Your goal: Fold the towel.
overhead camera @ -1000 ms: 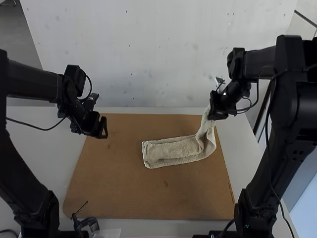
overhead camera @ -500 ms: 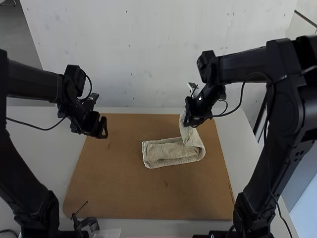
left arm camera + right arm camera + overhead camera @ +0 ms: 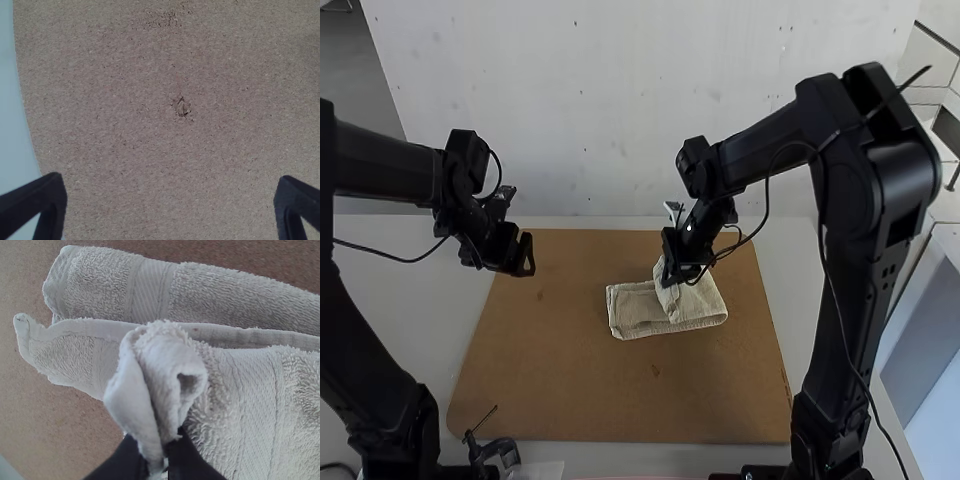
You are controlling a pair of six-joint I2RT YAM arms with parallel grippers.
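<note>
1. High view: a pale towel (image 3: 638,308) lies as a narrow strip on a brown board (image 3: 570,380) on the bench (image 3: 785,250); the right gripper (image 3: 682,280) holds its raised end above the strip; the left gripper (image 3: 529,262) hangs over the board, apart from the towel.
2. Left wrist view: the jaws stand wide above bare board.
3. Right wrist view: the jaws are closed on a bunched pinch of towel; folded layers lie beneath.

The towel (image 3: 632,311) lies on the board (image 3: 570,380), atop the table (image 3: 430,310)
</note>
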